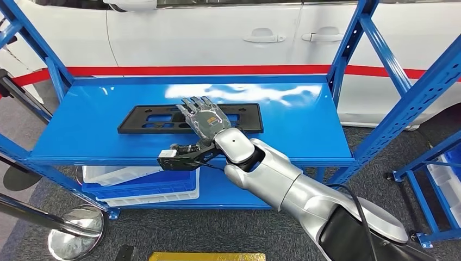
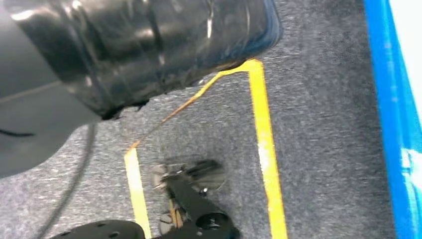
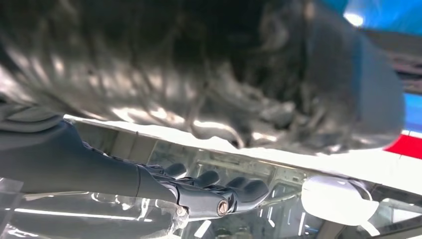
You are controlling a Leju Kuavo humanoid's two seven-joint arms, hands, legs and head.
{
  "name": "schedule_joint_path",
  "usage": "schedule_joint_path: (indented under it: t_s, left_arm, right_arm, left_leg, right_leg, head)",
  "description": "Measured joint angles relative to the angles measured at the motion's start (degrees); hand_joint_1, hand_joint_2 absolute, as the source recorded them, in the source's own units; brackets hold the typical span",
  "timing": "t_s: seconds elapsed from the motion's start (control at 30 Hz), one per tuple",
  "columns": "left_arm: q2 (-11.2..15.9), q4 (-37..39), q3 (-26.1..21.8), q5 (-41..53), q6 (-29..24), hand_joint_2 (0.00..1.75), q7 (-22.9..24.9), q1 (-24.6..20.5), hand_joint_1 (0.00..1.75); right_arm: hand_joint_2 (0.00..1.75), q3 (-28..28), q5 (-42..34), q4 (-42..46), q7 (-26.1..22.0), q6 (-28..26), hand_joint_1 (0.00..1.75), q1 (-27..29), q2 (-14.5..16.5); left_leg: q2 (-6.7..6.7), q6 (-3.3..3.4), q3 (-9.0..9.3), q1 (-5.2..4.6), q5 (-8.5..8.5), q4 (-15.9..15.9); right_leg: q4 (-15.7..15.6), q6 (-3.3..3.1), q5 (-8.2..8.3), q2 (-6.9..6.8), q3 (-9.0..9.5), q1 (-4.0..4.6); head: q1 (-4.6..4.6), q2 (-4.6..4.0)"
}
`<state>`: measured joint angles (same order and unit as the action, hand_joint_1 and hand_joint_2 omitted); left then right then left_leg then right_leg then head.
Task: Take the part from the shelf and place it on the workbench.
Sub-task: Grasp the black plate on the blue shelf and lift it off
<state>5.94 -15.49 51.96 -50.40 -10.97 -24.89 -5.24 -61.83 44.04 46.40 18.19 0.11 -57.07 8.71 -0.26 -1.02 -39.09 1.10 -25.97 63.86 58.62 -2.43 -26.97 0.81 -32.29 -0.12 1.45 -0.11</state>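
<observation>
Part [image 1: 163, 118] middle hidden under right hand [image 1: 204, 117]

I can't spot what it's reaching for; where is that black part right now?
In the head view, the black part lies flat mid-shelf on the blue shelf, with the right hand over its middle.

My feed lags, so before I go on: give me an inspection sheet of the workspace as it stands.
Surface: blue shelf, glossy, part lies flat on it.
Job's things: black part, long and flat with cut-outs, not lifted.
Clutter: white and blue bins on the lower level.
Hands: right hand over the part's middle, fingers stretched out flat, contact unclear; left hand nothing seen.
Cables: black cable along the right arm.
Surroundings: white car behind a red barrier belt behind the shelf; grey carpet, yellow floor tape.
</observation>
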Motion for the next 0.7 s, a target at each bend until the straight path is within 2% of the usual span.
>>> schedule_joint_path:
  t_s: [0.03, 0.07, 0.17, 0.23, 0.27, 0.3, 0.37, 0.4, 0.43, 0.47, 0.5, 0.57, 0.6, 0.7]
  left_arm:
    - [0.0, 0.0, 0.0, 0.0, 0.0, 0.00, 0.0, 0.0, 0.00]
    - [0.0, 0.0, 0.0, 0.0, -0.1, 0.00, 0.1, -0.1, 0.00]
    - [0.0, 0.1, 0.1, 0.0, -0.8, 0.00, 0.7, -0.2, 0.00]
    - [0.0, 0.1, 0.1, 0.0, -1.2, 0.00, 0.9, -0.2, 0.00]
    - [0.0, 0.1, 0.1, 0.0, -1.4, 0.00, 0.8, -0.3, 0.00]
    - [0.0, 0.1, 0.1, 0.1, -1.5, 0.00, 0.8, -0.4, 0.00]
    - [0.1, 0.1, 0.1, 0.1, -1.6, 0.00, 0.9, -0.5, 0.00]
    - [0.1, 0.1, 0.1, 0.1, -1.6, 0.00, 1.0, -0.4, 0.00]
    - [0.1, 0.1, 0.1, 0.1, -1.6, 0.00, 1.1, -0.4, 0.00]
    - [0.1, 0.1, 0.1, 0.1, -1.7, 0.00, 1.3, -0.3, 0.00]
    - [0.1, 0.1, 0.1, 0.1, -1.9, 0.00, 1.5, -0.3, 0.00]
    - [-0.1, 0.1, 0.1, 0.1, -2.3, 0.00, 2.1, -0.4, 0.00]
    - [-0.2, 0.1, 0.1, 0.1, -2.5, 0.00, 2.4, -0.4, 0.00]
    - [-0.2, 0.1, 0.1, 0.0, -2.9, 0.00, 2.9, -0.4, 0.00]
  right_arm:
    - [0.00, 0.0, 0.0, 0.0, 0.0, 0.1, 0.00, 0.0, 0.0]
    - [0.44, 0.0, -0.1, 0.0, 0.0, 0.3, 0.00, 0.0, 0.0]
    - [1.75, 0.0, -0.6, 0.0, 0.1, 1.0, 0.00, 0.1, -0.1]
    - [1.75, 0.0, -1.2, 0.1, 0.1, 1.9, 0.00, 0.0, -0.2]
    - [1.75, 0.0, -1.4, 0.1, 0.0, 2.5, 0.00, -0.1, -0.2]
    - [1.75, 0.0, -1.6, 0.1, -0.1, 3.1, 0.00, 0.0, -0.3]
    - [1.75, 0.0, -1.9, 0.1, -0.3, 4.1, 0.00, 0.2, -0.6]
    - [1.75, 0.0, -2.0, 0.0, -0.3, 4.3, 0.00, 0.3, -0.8]
    - [1.75, 0.0, -2.0, 0.0, -0.3, 4.4, 0.00, 0.4, -0.9]
    - [1.75, 0.0, -2.1, 0.0, -0.3, 4.6, 0.00, 0.5, -1.0]
    - [1.75, 0.0, -2.2, 0.0, -0.4, 4.9, 0.00, 0.4, -1.1]
    - [1.75, 0.0, -2.8, 0.1, -0.6, 6.1, 0.00, 0.3, -1.1]
    - [1.75, 0.0, -3.2, 0.2, -0.8, 6.8, 0.00, 0.3, -1.1]
    - [1.75, 0.0, -4.8, 0.4, -1.2, 8.8, 0.00, 0.2, -1.3]
  left_leg:
    - [0.03, 0.13, 0.42, -0.17, 1.85, -2.8]
    - [0.08, 0.39, 0.72, -0.35, 3.17, -4.6]
    - [0.12, 1.35, 0.97, -0.67, 3.34, -5.4]
    - [0.11, 1.85, 1.43, -0.46, 3.01, -5.5]
    - [0.13, 2.15, 1.73, -0.36, 2.84, -5.7]
    - [0.12, 2.45, 1.96, -0.38, 2.63, -5.7]
    - [0.11, 2.89, 2.32, -0.52, 2.21, -5.7]
    - [0.07, 2.98, 2.53, -0.61, 2.02, -5.7]
    - [0.02, 3.01, 2.77, -0.73, 1.84, -5.7]
    - [-0.05, 3.01, 3.07, -0.85, 1.66, -5.7]
    - [-0.11, 2.97, 3.38, -0.94, 1.49, -5.7]
    - [-0.17, 2.71, 3.77, -1.14, 1.18, -5.6]
    - [-0.16, 2.51, 3.81, -1.11, 1.06, -5.6]
    - [-0.09, 1.71, 3.88, -0.95, 0.85, -5.7]
  right_leg:
    - [0.0, 0.24, -0.40, 0.01, 0.42, 0.03]
    - [0.1, 0.53, -0.73, 0.05, 0.56, 0.05]
    - [0.2, 1.53, -1.50, 0.15, 0.77, 0.17]
    - [1.3, 2.11, -2.57, 0.02, 0.61, 0.16]
    - [3.4, 2.34, -3.68, -0.06, -0.42, 0.16]
    - [6.8, 2.50, -5.08, -0.16, -2.22, 0.09]
    - [14.7, 2.61, -7.58, -0.21, -7.09, 0.07]
    - [16.9, 2.52, -7.56, -0.21, -8.79, 0.09]
    - [16.9, 2.31, -6.41, -0.20, -9.41, 0.16]
    - [14.4, 1.95, -4.24, -0.20, -8.78, 0.29]
    - [10.3, 1.41, -1.61, -0.20, -7.18, 0.52]
    - [2.9, 0.42, 1.55, -0.32, -3.94, 1.03]
    - [1.0, 0.17, 2.02, -0.38, -3.04, 1.25]
    - [-0.3, -0.13, 2.22, -0.47, -2.41, 1.17]
  head:
    - [0.00, 0.00]
    - [-0.03, 0.00]
    - [-0.16, 0.00]
    - [-0.21, 0.00]
    - [-0.23, 0.00]
    - [-0.24, 0.00]
    - [-0.24, 0.00]
    - [-0.25, 0.00]
    - [-0.26, 0.00]
    - [-0.26, 0.00]
    - [-0.25, 0.00]
    - [-0.20, 0.00]
    - [-0.21, 0.00]
    - [-0.28, 0.00]
